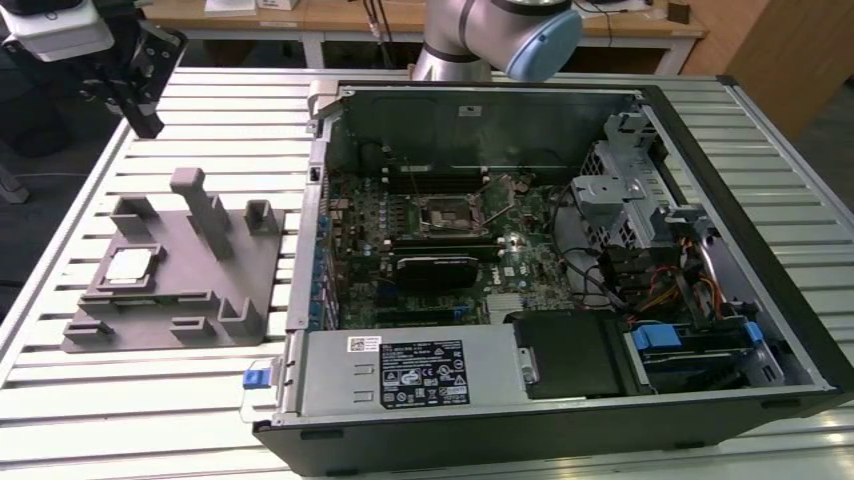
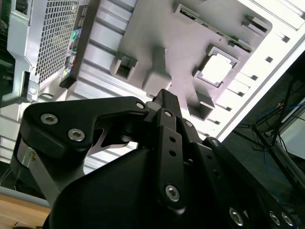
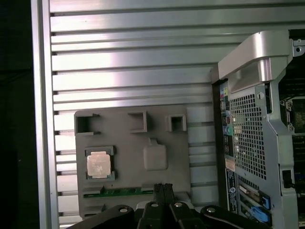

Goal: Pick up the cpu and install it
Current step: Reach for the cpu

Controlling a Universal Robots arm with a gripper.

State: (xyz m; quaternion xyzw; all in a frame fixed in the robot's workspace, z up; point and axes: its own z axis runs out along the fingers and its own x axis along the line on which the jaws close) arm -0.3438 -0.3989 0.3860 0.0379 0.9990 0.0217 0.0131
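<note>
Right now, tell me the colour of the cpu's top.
Silvery-white with a thin darker edge; the cpu shows best in the first wrist view, on the grey fixture.

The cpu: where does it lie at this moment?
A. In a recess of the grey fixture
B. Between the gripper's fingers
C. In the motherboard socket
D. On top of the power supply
A: the cpu sits in a square recess of the grey fixture on the table, outside the computer case.
</note>
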